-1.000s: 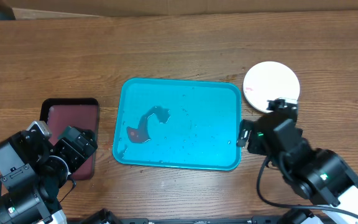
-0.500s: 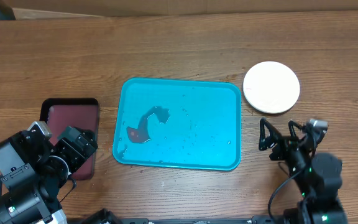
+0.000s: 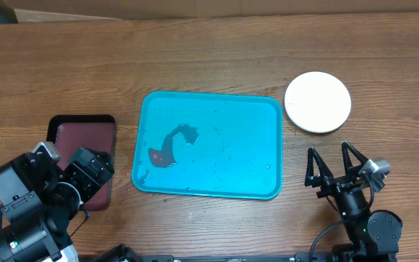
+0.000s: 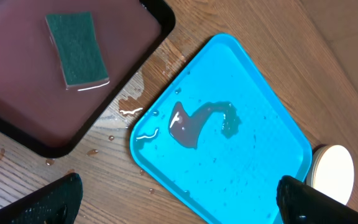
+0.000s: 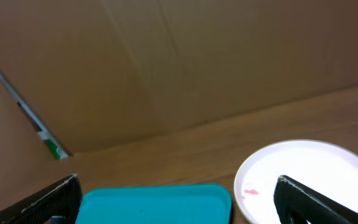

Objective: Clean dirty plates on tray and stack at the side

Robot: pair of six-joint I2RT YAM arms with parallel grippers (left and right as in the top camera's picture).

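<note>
Wooden table (image 3: 217, 58) carried everything. Nearest, the left pincer (image 4: 178, 183) and right pincer (image 3: 329, 166) both stood spread wide, gripping nothing. Just beyond the left one lay a maroon tray (image 3: 86, 138) with a green sponge (image 4: 78, 48) in it. Between the arms sat the tray (image 3: 253, 138), wet, a reddish-brown smear (image 3: 167, 149) toward its left side. Farther off, a white plate (image 3: 318, 102) rested on the table near the tray's far right corner, not touching it, with a red fleck (image 5: 250, 191) by its rim. Cardboard (image 5: 166, 62) rose behind.
</note>
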